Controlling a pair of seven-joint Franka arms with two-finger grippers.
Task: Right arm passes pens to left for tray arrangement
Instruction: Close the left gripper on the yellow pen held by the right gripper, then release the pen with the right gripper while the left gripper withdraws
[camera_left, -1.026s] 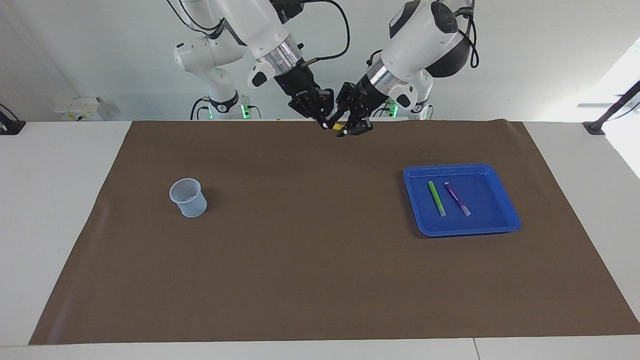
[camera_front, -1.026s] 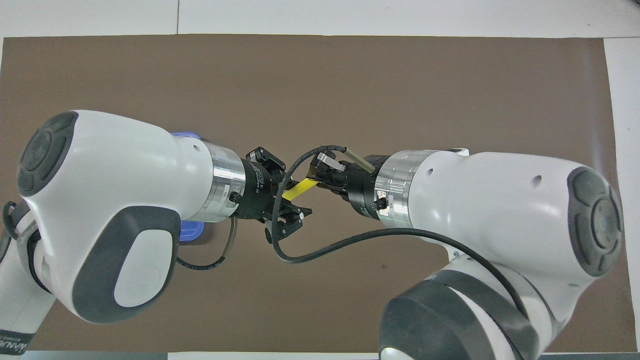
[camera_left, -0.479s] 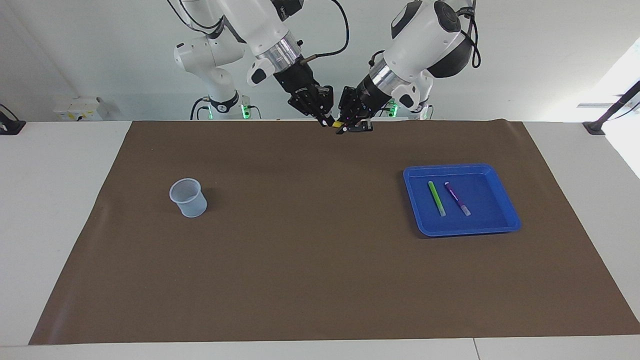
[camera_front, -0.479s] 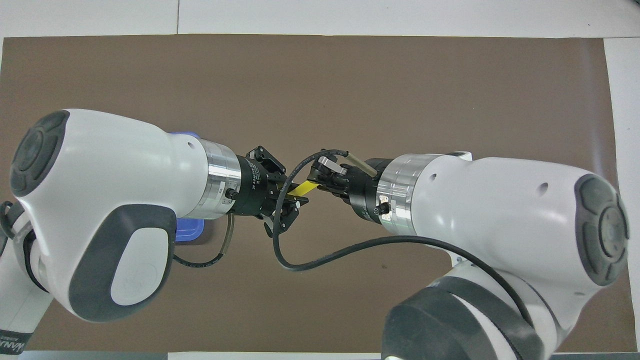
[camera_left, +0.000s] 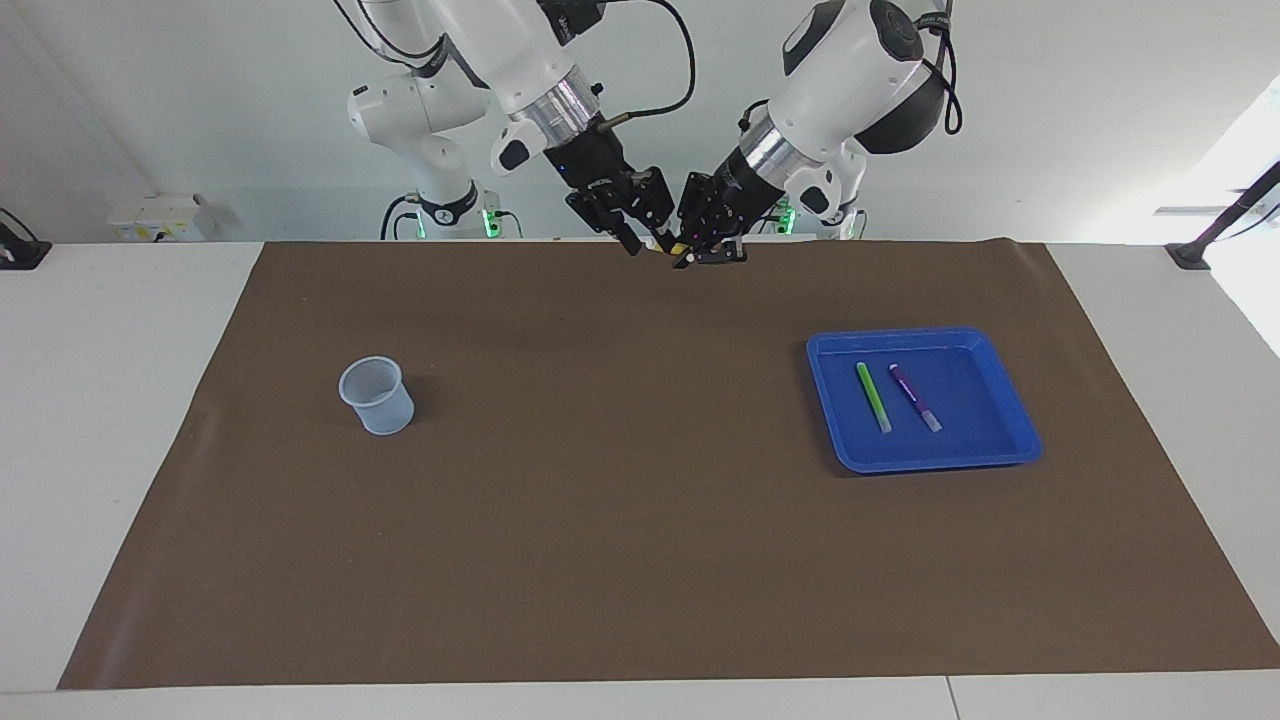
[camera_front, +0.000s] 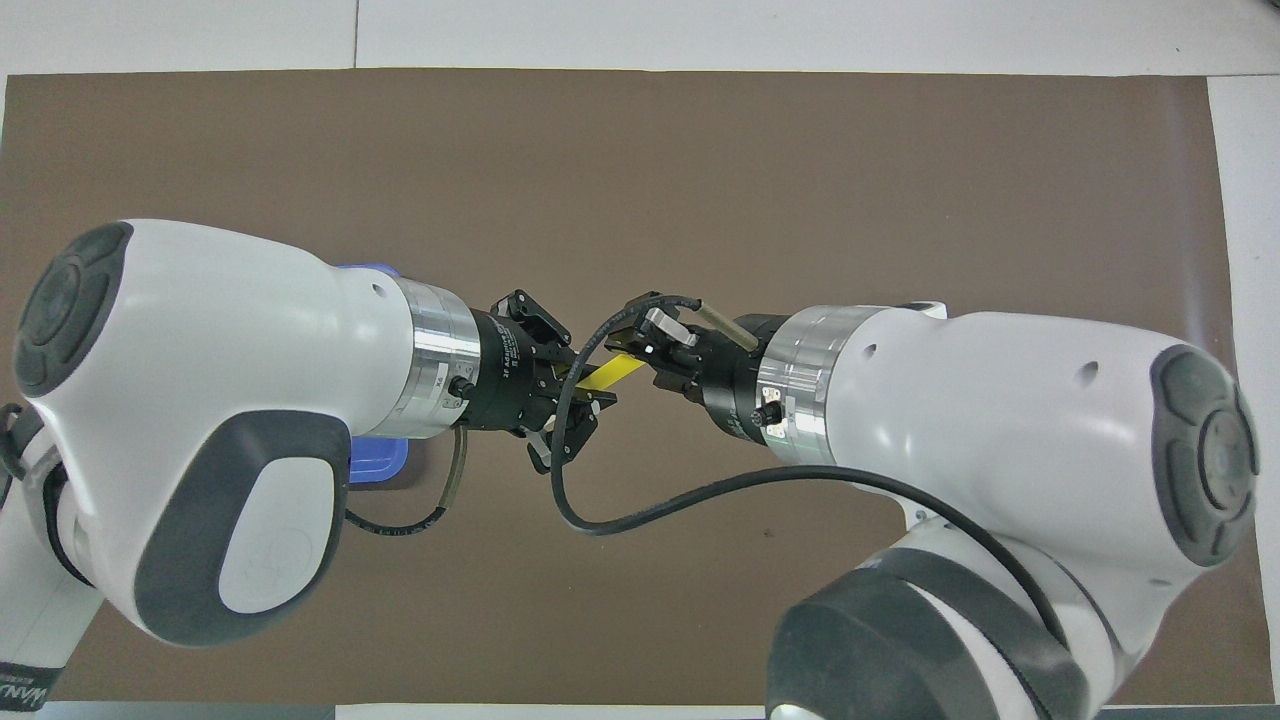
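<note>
Left end effector (camera_front: 580, 395) clamping yellow pen (camera_front: 612, 372), right end effector (camera_front: 650, 345) alongside

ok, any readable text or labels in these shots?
"2F": start of the white print on the black body of the left gripper; the rest is too small to read.
White lettering on the lowest link of the left arm, at the corner of the overhead view: cut off by the edge, unreadable.
Nothing else readable in either view.

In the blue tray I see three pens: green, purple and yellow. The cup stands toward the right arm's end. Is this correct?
Not quite: the facing view shows only two pens in the blue tray, the green pen and the purple pen. The yellow pen is up between the two pincers. The cup is as you say.
</note>
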